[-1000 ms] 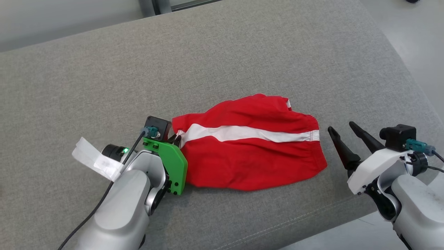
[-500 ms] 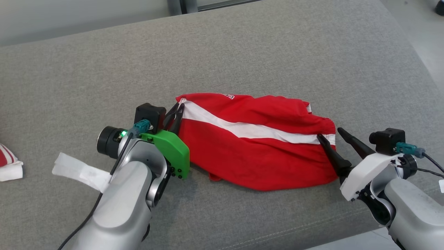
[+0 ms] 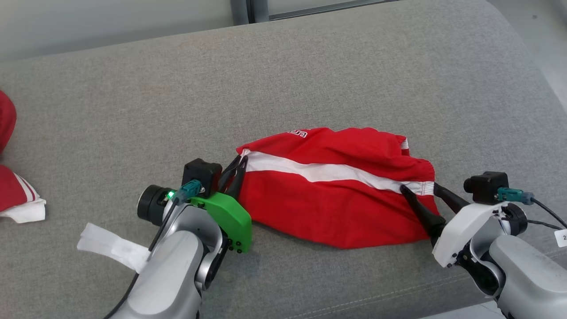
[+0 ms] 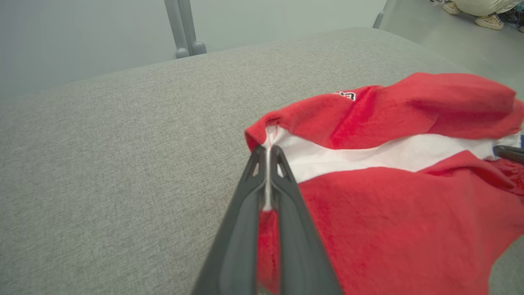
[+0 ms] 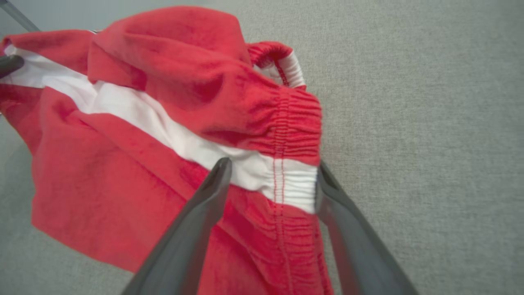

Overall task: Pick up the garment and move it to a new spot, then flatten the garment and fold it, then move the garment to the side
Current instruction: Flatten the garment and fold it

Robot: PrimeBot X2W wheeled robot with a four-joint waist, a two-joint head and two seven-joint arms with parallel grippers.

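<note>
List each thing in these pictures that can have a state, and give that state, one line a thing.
red shorts, rumpled, not flat, lying on the grey cushion
left hand, shut on the shorts' hem at the white stripe
right hand, open, fingers either side of the waistband, not yet closed
second red-and-white garment, bunched up near the cushion's left edge, untouched

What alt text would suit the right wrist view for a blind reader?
The open right claw straddles the gathered, white-striped edge of a red garment, not yet closed on it. The garment lies rumpled on a grey fabric cushion.
</note>
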